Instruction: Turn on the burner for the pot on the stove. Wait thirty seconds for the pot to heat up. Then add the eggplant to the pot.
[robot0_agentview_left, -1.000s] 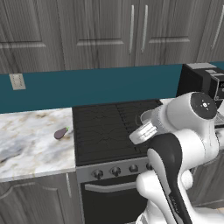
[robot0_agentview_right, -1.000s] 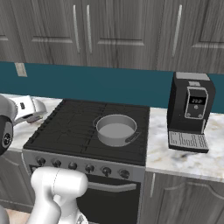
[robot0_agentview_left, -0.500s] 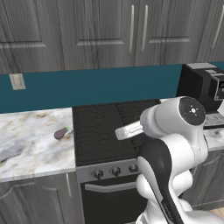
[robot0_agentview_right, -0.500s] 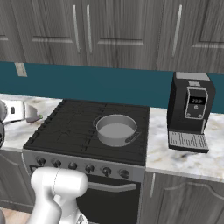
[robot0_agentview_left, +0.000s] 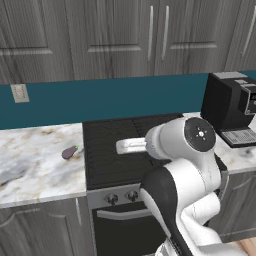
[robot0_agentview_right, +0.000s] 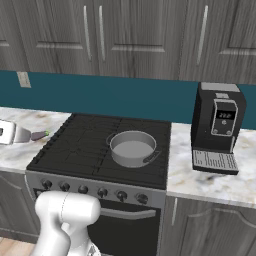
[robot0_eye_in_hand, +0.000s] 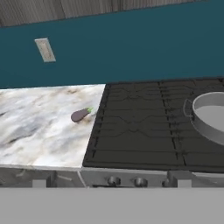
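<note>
The pot (robot0_agentview_right: 132, 148) sits on the stove (robot0_agentview_right: 75, 150), on the right-hand part of the black grates toward the front, with nothing inside it and no lid; the grate section under it is the burner (robot0_agentview_right: 131, 169), which looks like the others. The eggplant (robot0_agentview_left: 69, 152) lies on the marble table (robot0_agentview_left: 30, 160) just left of the stove, close to the stove's left edge, its green cap pointing toward the stove. The fingers (robot0_agentview_left: 125, 146) hover above the left half of the stove, spread wide and released, grasping nothing, apart from both pot and eggplant. A row of dark knobs (robot0_agentview_right: 92, 190) runs along the stove's front. A black coffee machine (robot0_agentview_right: 216, 127) stands on the table right of the stove.
</note>
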